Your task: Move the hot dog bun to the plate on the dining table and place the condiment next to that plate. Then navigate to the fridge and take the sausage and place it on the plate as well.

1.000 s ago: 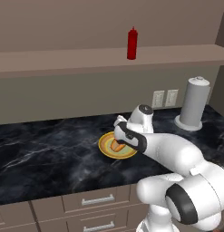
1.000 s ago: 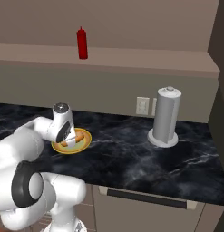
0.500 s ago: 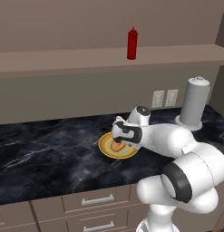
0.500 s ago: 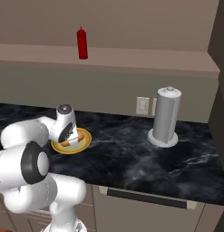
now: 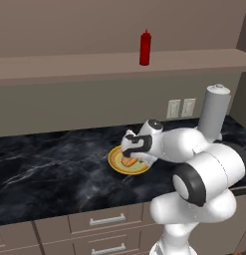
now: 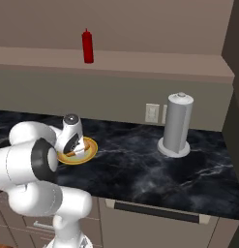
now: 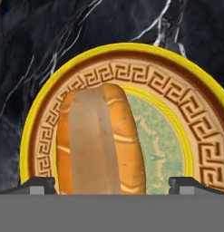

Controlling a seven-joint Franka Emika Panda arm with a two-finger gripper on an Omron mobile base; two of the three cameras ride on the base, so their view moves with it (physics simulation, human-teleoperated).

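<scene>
Gripper (image 7: pixel 111 183) jaws are spread wide just above the plate (image 7: pixel 186 118), nothing held. On that plate the hot dog bun (image 7: pixel 97 140) is laid. Above it, the red condiment bottle (image 5: pixel 145 48) is shelved; condiment and sausage steps are judged outstanding.

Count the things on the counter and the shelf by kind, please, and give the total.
Plate: 1
Bun: 1
Red bottle: 1
Paper towel roll: 1
Total: 4
</scene>
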